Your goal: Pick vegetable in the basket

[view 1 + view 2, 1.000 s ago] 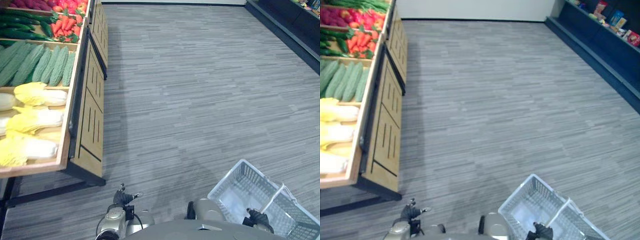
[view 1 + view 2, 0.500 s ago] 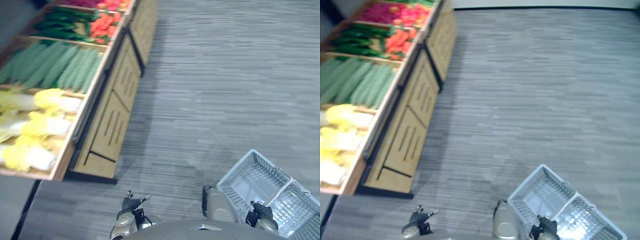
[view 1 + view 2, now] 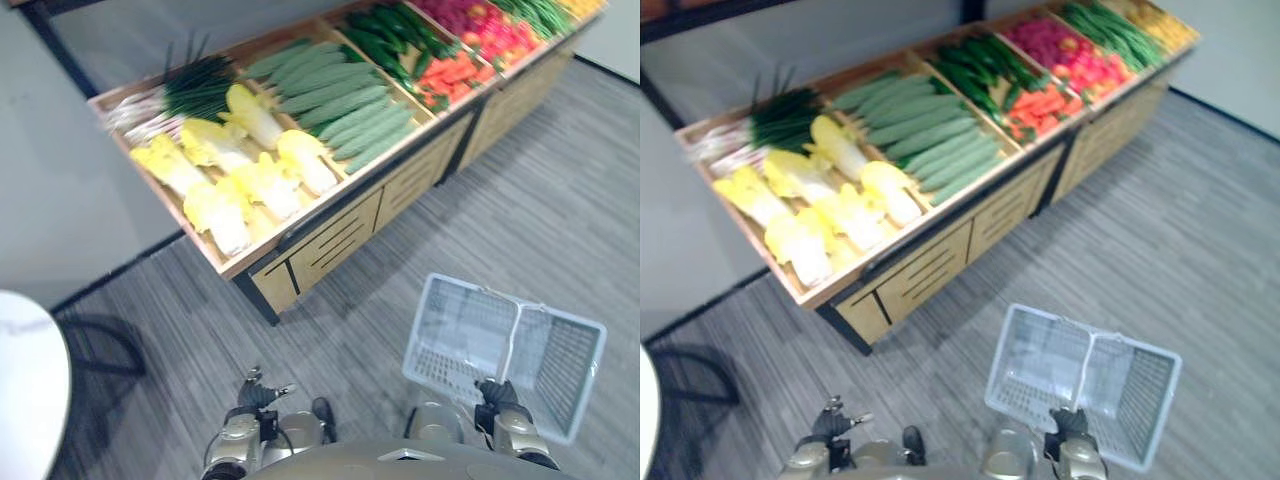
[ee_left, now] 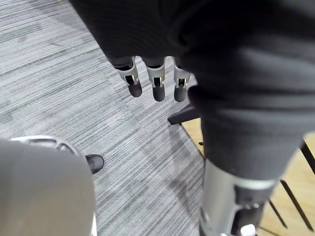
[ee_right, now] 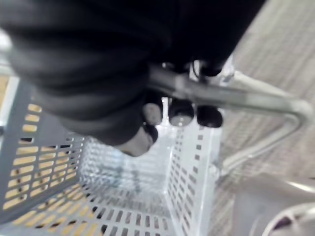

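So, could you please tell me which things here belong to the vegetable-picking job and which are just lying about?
Job: basket; right hand curled round its handle; left hand, open; cabbages, green gourds and carrots on the wooden stand.
Lying about: white round table; grey floor.

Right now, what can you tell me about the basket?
The basket is pale grey plastic with slotted walls and a thin metal handle. It looks empty. It hangs above the grey floor, near the vegetable stand, from the right hand, whose fingers curl round the handle.
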Tool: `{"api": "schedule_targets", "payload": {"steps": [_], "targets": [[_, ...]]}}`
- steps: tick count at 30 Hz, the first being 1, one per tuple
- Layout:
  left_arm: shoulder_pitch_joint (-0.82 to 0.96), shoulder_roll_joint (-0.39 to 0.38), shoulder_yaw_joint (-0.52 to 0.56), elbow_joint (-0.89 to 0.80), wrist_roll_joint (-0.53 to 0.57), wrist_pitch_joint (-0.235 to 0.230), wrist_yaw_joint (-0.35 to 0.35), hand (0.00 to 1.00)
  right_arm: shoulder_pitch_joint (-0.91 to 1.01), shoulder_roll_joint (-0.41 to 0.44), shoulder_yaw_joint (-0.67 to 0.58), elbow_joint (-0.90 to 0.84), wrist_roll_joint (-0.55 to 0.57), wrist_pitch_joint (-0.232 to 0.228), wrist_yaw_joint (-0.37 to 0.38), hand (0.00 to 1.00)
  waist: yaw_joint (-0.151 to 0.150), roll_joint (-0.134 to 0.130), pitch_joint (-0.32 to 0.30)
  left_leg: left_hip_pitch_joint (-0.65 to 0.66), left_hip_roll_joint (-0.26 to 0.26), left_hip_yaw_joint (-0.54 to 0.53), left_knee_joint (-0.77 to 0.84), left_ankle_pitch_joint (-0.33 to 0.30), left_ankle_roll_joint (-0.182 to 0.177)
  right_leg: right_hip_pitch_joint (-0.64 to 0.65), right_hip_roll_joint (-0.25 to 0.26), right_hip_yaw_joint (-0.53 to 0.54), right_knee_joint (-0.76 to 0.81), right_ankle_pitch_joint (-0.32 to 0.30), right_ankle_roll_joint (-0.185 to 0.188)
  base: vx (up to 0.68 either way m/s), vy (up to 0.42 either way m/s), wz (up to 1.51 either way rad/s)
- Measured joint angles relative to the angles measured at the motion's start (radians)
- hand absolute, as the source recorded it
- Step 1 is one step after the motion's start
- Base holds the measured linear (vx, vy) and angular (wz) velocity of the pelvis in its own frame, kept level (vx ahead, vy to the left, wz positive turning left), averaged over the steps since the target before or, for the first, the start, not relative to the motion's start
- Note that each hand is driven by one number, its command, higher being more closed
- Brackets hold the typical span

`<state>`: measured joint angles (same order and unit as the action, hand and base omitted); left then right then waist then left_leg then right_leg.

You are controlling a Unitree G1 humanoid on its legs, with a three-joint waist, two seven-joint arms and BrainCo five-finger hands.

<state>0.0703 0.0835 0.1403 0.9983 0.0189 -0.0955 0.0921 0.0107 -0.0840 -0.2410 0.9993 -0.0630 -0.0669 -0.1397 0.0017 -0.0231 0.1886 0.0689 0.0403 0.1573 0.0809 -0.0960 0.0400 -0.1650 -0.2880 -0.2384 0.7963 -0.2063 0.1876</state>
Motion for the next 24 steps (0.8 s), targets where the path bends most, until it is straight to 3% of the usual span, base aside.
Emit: {"api": "schedule_targets", "payload": {"steps": [3, 4, 5, 6, 7, 8, 9, 10, 13, 17, 18, 24], "targets": [[0.006, 0.005, 0.026, -0.015, -0.001, 0.0, 0.001, 0.0, -0.019, 0.019, -0.005, 0.008, 0.0, 0.001, 0.005, 1.0, 0.012, -0.006, -0.003, -0.007, 0.004, -0.113, -0.012, -0.01, -0.052, 0.0, 0.032, 0.234, -0.332, 0.01, 0.0, 0.25, -0.363, 1.27], [0.015, 0.015, 0.039, -0.024, -0.001, 0.0, 0.001, 0.0, -0.031, 0.029, -0.007, 0.013, 0.001, -0.002, 0.008, 1.0, 0.014, -0.011, -0.004, -0.017, 0.014, -0.158, -0.008, -0.019, -0.088, 0.002, 0.044, 0.34, -0.475, 0.058, -0.017, 0.19, -0.457, 0.81], [0.021, 0.024, 0.043, -0.023, -0.001, 0.0, 0.001, 0.0, -0.041, 0.034, -0.007, 0.014, 0.001, -0.003, 0.01, 1.0, 0.014, -0.028, -0.007, -0.019, 0.02, -0.182, -0.007, -0.025, -0.114, 0.011, 0.042, 0.364, -0.545, 0.112, -0.03, 0.19, -0.505, 0.8], [0.026, 0.034, 0.045, -0.023, -0.001, 0.0, 0.001, 0.0, -0.043, 0.039, -0.008, 0.015, 0.001, -0.003, 0.013, 1.0, 0.012, -0.039, -0.005, -0.019, 0.021, -0.198, -0.006, -0.031, -0.134, 0.02, 0.038, 0.368, -0.583, 0.137, -0.01, 0.13, -0.458, 0.75], [0.022, 0.014, 0.057, 0.002, 0.0, 0.005, 0.0, 0.0, -0.05, 0.028, -0.027, 0.02, 0.002, -0.004, 0.018, 1.0, 0.01, 0.006, 0.005, -0.019, 0.074, -0.234, -0.01, -0.027, -0.176, 0.043, 0.084, 0.321, -0.567, 0.113, -0.001, 0.12, -0.43, 0.64], [0.02, -0.001, 0.059, 0.001, 0.0, 0.001, -0.001, 0.0, -0.052, 0.022, -0.033, 0.02, 0.003, -0.001, 0.018, 1.0, 0.012, 0.019, 0.0, -0.017, 0.097, -0.233, -0.02, -0.015, -0.194, 0.048, 0.099, 0.301, -0.568, 0.101, -0.017, 0.15, -0.465, 0.74], [0.021, -0.019, 0.068, 0.001, 0.0, 0.001, -0.001, 0.0, -0.053, 0.011, -0.048, 0.021, 0.005, 0.007, 0.019, 1.0, 0.008, 0.049, -0.004, -0.01, 0.143, -0.227, -0.043, 0.016, -0.215, 0.073, 0.141, 0.258, -0.572, 0.089, -0.038, 0.16, -0.439, 0.63], [0.021, -0.027, 0.073, -0.002, 0.0, 0.0, 0.0, 0.0, -0.053, 0.005, -0.048, 0.032, 0.009, 0.015, 0.02, 1.0, 0.005, 0.06, -0.005, -0.006, 0.183, -0.221, -0.058, 0.048, -0.233, 0.096, 0.178, 0.228, -0.584, 0.083, -0.052, 0.16, -0.412, 0.57], [0.021, -0.037, 0.088, -0.077, -0.013, -0.003, 0.004, 0.0, -0.052, 0.006, -0.014, 0.045, 0.009, 0.017, 0.023, 1.0, 0.015, 0.056, -0.011, -0.011, 0.236, -0.204, -0.06, 0.089, -0.237, 0.104, 0.235, 0.209, -0.592, 0.074, -0.082, 0.09, -0.272, 0.14], [-0.011, -0.034, 0.071, -0.303, -0.048, -0.005, 0.068, 0.0, -0.024, 0.003, 0.0, 0.039, 0.009, 0.016, 0.019, 1.0, 0.006, 0.054, -0.012, -0.028, 0.21, -0.049, -0.04, 0.128, -0.192, 0.109, 0.213, 0.187, -0.598, 0.069, -0.098, 0.03, -0.086, 0.14], [-0.043, -0.027, 0.064, -0.377, -0.035, -0.025, 0.1, 0.0, -0.007, 0.0, 0.002, 0.035, 0.007, 0.014, 0.017, 1.0, 0.006, 0.06, -0.015, -0.027, 0.194, -0.004, -0.042, 0.14, -0.191, 0.113, 0.2, 0.188, -0.599, 0.07, -0.101, 0.0, -0.014, 0.13], [-0.218, 0.036, 0.085, -0.597, -0.029, -0.081, 0.262, 0.0, 0.038, -0.021, 0.018, 0.033, -0.003, 0.015, 0.009, 1.0, -0.016, 0.075, -0.023, 0.008, 0.17, 0.023, -0.078, 0.141, -0.189, 0.152, 0.179, 0.189, -0.65, 0.109, -0.094, -0.04, 0.041, 0.02]]}}
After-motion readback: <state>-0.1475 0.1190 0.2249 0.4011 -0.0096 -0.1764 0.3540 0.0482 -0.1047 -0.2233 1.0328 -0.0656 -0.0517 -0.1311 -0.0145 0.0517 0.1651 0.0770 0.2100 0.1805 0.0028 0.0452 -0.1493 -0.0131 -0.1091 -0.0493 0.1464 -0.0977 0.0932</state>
